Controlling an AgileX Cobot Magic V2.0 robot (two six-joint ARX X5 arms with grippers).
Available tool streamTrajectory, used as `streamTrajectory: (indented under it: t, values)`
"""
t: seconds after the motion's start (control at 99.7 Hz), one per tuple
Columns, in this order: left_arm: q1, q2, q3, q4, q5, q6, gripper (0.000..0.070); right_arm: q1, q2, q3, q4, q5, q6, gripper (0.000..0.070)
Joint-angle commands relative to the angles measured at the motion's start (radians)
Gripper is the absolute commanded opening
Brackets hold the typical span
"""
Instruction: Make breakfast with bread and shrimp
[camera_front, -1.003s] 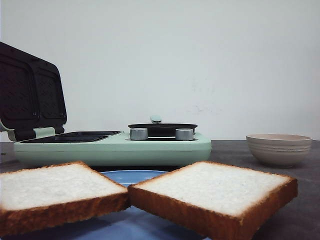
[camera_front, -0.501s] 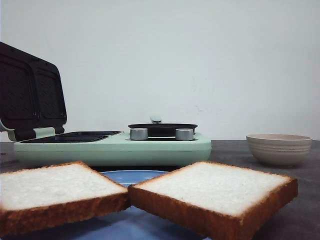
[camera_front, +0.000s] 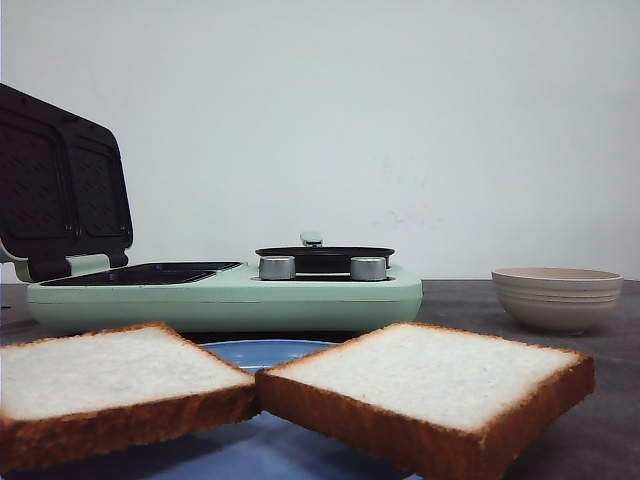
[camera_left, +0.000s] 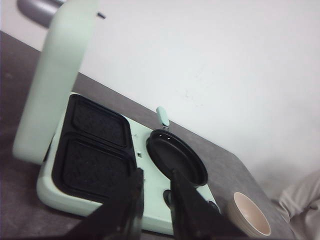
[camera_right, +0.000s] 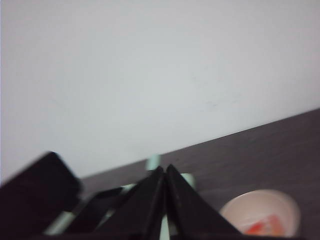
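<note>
Two slices of bread lie on a blue plate (camera_front: 262, 352) at the very front of the front view, one on the left (camera_front: 110, 375) and one on the right (camera_front: 430, 375). Neither gripper shows in that view. In the right wrist view, orange shrimp (camera_right: 262, 226) lie in the beige bowl (camera_right: 260, 206). My right gripper (camera_right: 164, 169) is shut with nothing in it, held in the air short of the bowl. My left gripper (camera_left: 156, 175) is open and empty, above the front edge of the sandwich maker (camera_left: 150, 200).
The mint-green sandwich maker (camera_front: 230, 295) stands behind the plate, its lid (camera_front: 60, 185) raised at the left over two dark plates (camera_left: 92, 160). A small black pan (camera_left: 175, 155) sits on its right half. The beige bowl (camera_front: 557, 297) stands at the right on the dark table.
</note>
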Motion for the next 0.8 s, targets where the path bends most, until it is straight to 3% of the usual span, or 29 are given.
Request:
streamTrajectory:
  t: [0.0,0.06,0.211,0.301,0.431,0.521,0.642,0.792]
  values:
    - [-0.016,0.031,0.06,-0.018,-0.008,0.086,0.0013,0.0,0.039,0.087,-0.053,0.025,-0.224,0.0]
    - [-0.036,0.063,0.106,-0.051,-0.026,0.154,0.0013,0.0,0.064,0.137,-0.076,0.02,-0.268,0.0]
    - [-0.071,0.073,0.14,-0.018,-0.027,0.263,0.0035,0.001,0.073,0.179,-0.066,0.016,-0.224,0.0]
    - [-0.079,0.055,0.141,-0.073,0.009,0.214,0.0033,0.003,0.072,0.185,-0.088,-0.017,-0.222,0.0]
    - [-0.08,0.057,0.153,-0.21,0.053,0.069,0.0025,0.006,0.073,0.208,-0.206,-0.047,-0.188,0.0]
    - [-0.08,0.111,0.175,-0.295,0.099,0.055,0.0025,0.007,0.08,0.24,-0.317,-0.046,-0.19,0.0]
    - [-0.099,0.235,0.242,-0.347,0.158,0.139,0.0022,0.007,0.116,0.275,-0.413,-0.048,-0.193,0.0]
    - [-0.138,0.36,0.358,-0.424,0.102,0.266,0.0022,0.007,0.153,0.284,-0.438,-0.119,-0.192,0.0]
